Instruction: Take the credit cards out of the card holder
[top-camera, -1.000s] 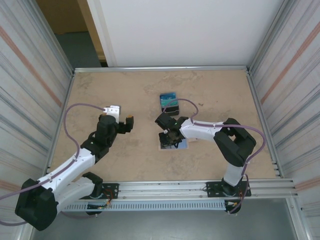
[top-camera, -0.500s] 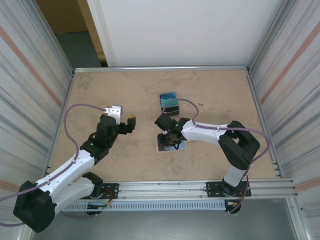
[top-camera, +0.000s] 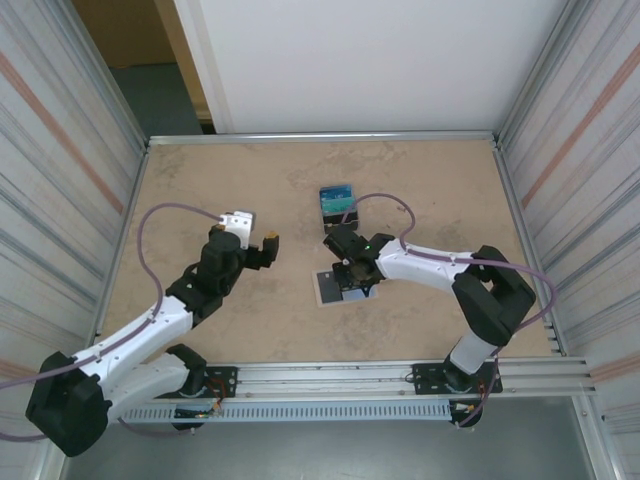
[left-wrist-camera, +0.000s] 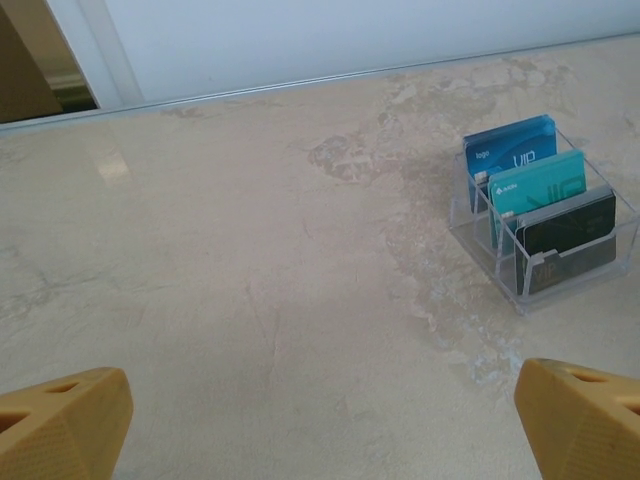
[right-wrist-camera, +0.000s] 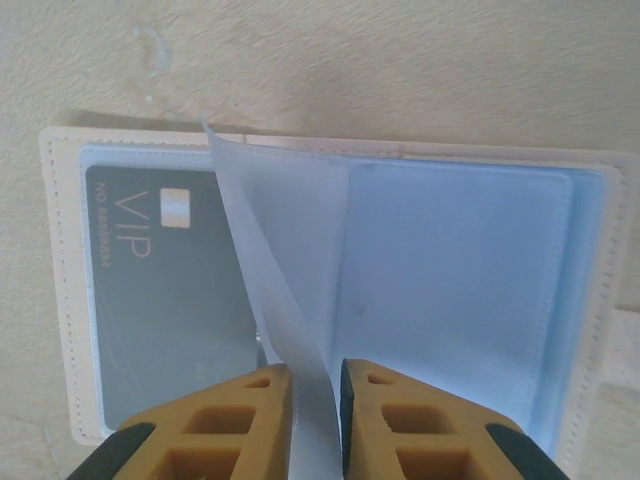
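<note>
The card holder (right-wrist-camera: 460, 300) lies open and flat on the table (top-camera: 200, 190), a little right of the middle and nearer the near edge than the far one. It is a pale stitched booklet with clear plastic sleeves. Its left sleeve holds a grey card (right-wrist-camera: 160, 300) printed "VIP" beside a small silver chip, with a line starting "NO" whose digits are too fine to read; the right sleeve looks pale blue and bears no writing. One translucent sleeve leaf (right-wrist-camera: 270, 250) stands up from the spine and runs between the fingers of the right gripper (right-wrist-camera: 315, 375), which are set close together on either side of it. Whether the pads actually press on the leaf cannot be told. Beyond the holder, toward the far edge at about mid-width, stands a clear box (left-wrist-camera: 519, 296) with upright cards in a row: a blue card (left-wrist-camera: 508, 152) marked "logo" and "VIP", a teal card (left-wrist-camera: 535, 185) with a small white mark too tiny to read and a faint "VIP", and a dark card (left-wrist-camera: 565, 225) at the front. The left gripper (top-camera: 262, 247) hangs over the bare table left of the holder, its yellow fingertips (left-wrist-camera: 60, 430) spread wide — nothing between them.
</note>
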